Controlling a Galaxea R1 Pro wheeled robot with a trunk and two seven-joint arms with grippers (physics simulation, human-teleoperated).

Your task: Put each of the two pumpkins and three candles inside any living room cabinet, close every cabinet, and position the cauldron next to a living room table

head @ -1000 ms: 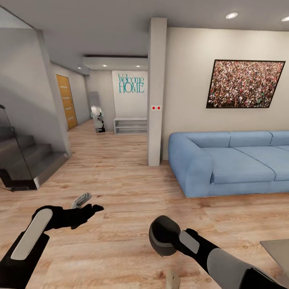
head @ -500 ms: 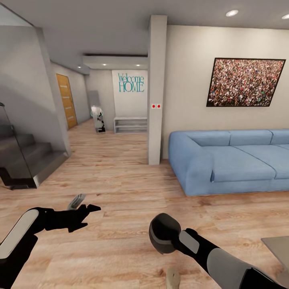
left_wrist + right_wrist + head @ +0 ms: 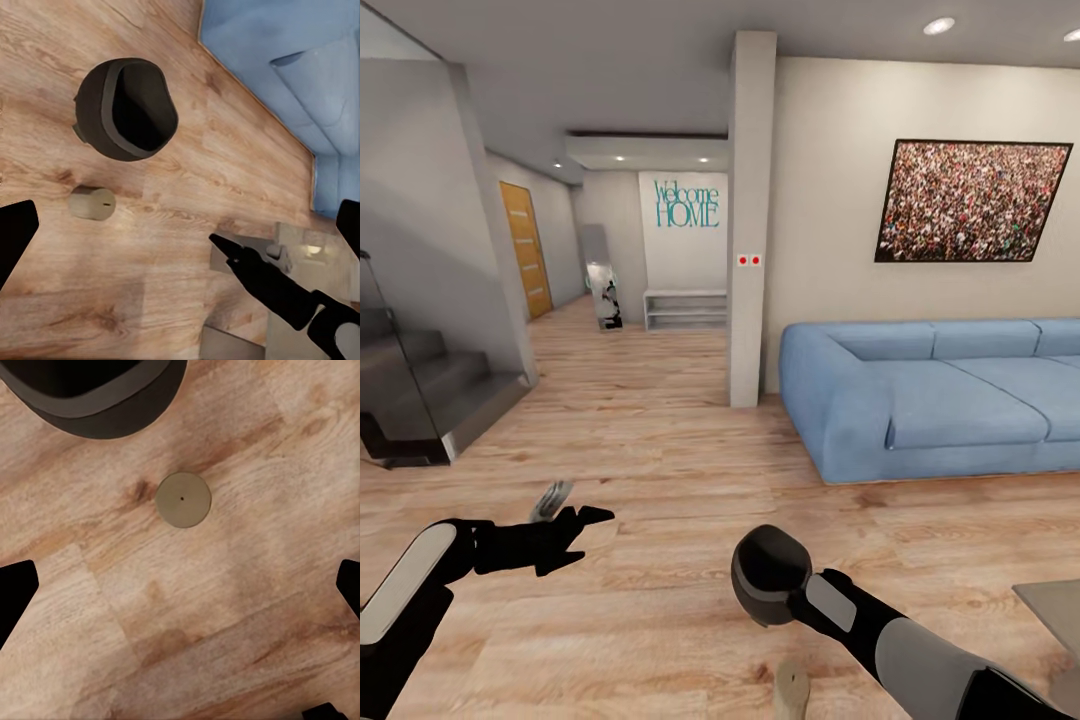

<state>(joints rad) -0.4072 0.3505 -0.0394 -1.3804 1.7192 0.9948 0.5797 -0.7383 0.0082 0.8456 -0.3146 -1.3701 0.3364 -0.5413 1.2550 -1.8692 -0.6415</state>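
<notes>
Left pincer (image 3: 575,515) spread, barely shifted; right pincer (image 3: 180,585) spread above candle (image 3: 183,499), cauldron (image 3: 770,577) unmoved

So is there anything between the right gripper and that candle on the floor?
Nothing visible. In the right wrist view the right gripper is open and looks at the upright candle, with only bare wooden floor around it. The cauldron sits beside the candle, apart from it, not over it.
</notes>
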